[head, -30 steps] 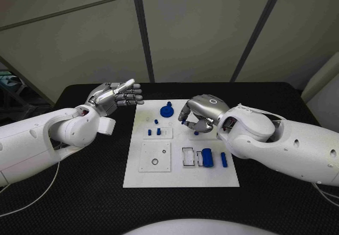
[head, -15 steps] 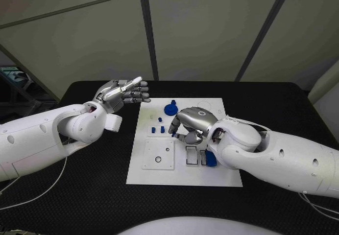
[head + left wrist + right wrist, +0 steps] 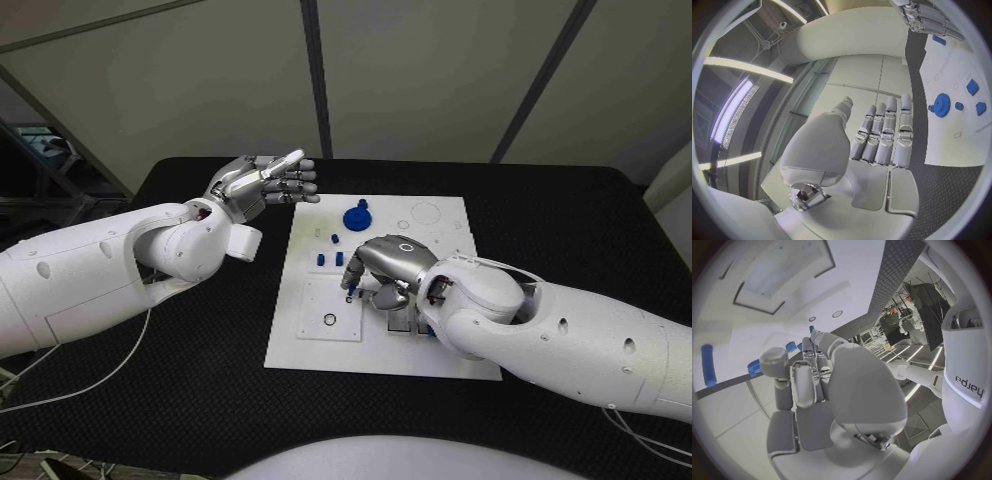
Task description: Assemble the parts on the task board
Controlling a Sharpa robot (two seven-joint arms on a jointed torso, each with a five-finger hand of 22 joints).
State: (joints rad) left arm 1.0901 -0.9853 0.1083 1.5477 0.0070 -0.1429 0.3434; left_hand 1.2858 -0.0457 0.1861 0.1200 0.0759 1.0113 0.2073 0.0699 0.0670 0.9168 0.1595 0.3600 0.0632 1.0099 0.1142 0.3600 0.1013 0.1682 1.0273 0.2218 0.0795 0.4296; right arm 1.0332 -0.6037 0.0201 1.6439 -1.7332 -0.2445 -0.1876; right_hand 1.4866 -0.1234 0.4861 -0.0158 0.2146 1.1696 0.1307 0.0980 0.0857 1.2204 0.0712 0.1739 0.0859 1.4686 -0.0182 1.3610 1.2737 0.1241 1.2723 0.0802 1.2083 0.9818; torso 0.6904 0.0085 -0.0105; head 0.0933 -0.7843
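Your task board (image 3: 310, 345) is lying flat in the middle of the black bench (image 3: 173, 400), and the blue parts are sitting on it. The gear-shaped part (image 3: 356, 214) is resting near the far edge, and a few small blue pieces (image 3: 326, 258) are lying just beside the fingers (image 3: 351, 282) of your right hand (image 3: 387, 268).

Your right hand is hovering low over the centre of the board, palm down, with the arm reaching in across the board's near right corner. Its fingers are curling downward toward the board; whether they are touching or holding a part, you cannot tell.

Your left hand (image 3: 261, 183) is staying off the board, beside its far left corner, raised with the palm turned sideways. Its fingers are stretching out straight and close together, and they are holding nothing.
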